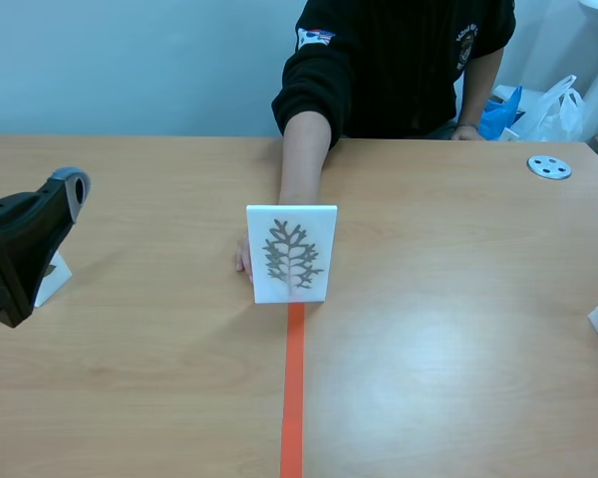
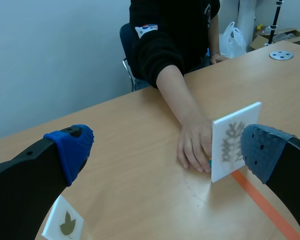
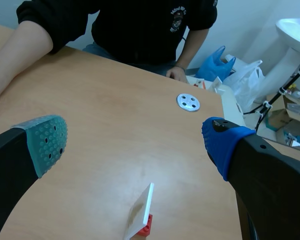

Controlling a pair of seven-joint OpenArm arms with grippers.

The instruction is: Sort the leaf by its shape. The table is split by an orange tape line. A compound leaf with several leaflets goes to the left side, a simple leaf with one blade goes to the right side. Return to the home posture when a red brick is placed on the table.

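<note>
The leaf card (image 1: 291, 253) stands upright ahead of the left gripper (image 2: 166, 146), by its right finger, with a person's hand (image 2: 195, 147) behind it; this and the right gripper (image 3: 135, 142) both gape empty; the leaf looks compound, so wait for the person's hand to clear, then pinch the card's edges squarely.

Likely a lab: tape-marked table (image 1: 458, 339), plastic bags (image 1: 556, 108), cardboard box (image 2: 284, 35)

White upright rectangular card (image 1: 291, 254): printed with a grey-brown branching leaf pattern. Pale wood-grain tabletop (image 1: 458, 329): crossed by an orange tape line (image 1: 293, 398).
</note>
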